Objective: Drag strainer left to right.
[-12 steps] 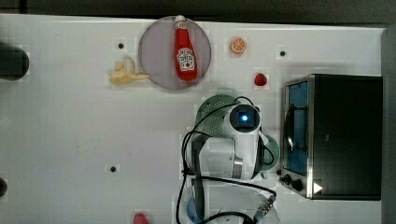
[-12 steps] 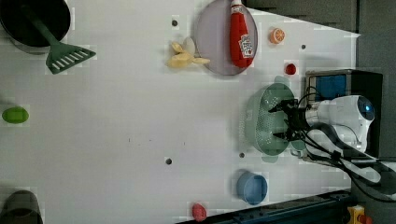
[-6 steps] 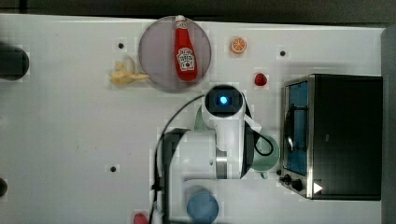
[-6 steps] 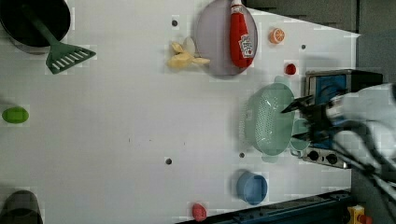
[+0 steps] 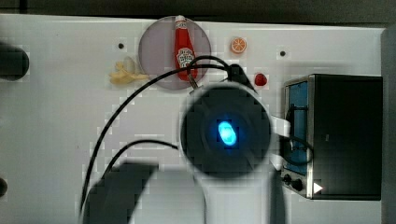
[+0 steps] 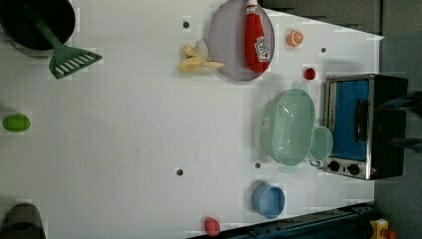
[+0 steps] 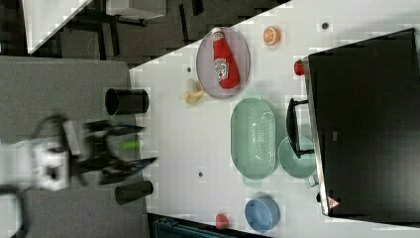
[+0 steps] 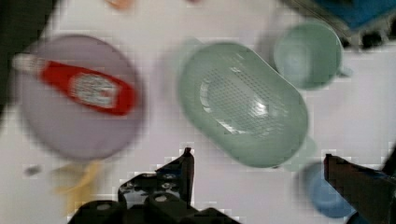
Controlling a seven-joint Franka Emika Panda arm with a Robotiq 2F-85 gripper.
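The strainer (image 6: pixel 288 127), a pale mint-green oval basket with fine holes in its middle, rests on the white table just beside the toaster oven (image 6: pixel 366 127). The right view has the strainer (image 7: pixel 253 144) lying by the oven's handle, and in the wrist view the strainer (image 8: pixel 243 102) lies well below the camera. My gripper (image 8: pixel 257 154) is open, with nothing between its black fingers (image 8: pixel 187 163). In the right view the gripper (image 7: pixel 141 145) hangs blurred, far off toward the right view's left. In the top view my arm (image 5: pixel 226 133) hides the strainer.
A round mint cup (image 6: pixel 321 144) touches the strainer next to the oven. A blue bowl (image 6: pixel 268 200) and a red item (image 6: pixel 212 225) sit near the table edge. A plate with a ketchup bottle (image 6: pixel 256 37), a banana (image 6: pixel 196 59), an orange slice (image 6: pixel 294 38) and a spatula (image 6: pixel 69 59) lie farther off.
My gripper has lifted off the strainer's rim and drawn far back from it, and the arm now looms large in the top view. The strainer has stayed beside the oven.
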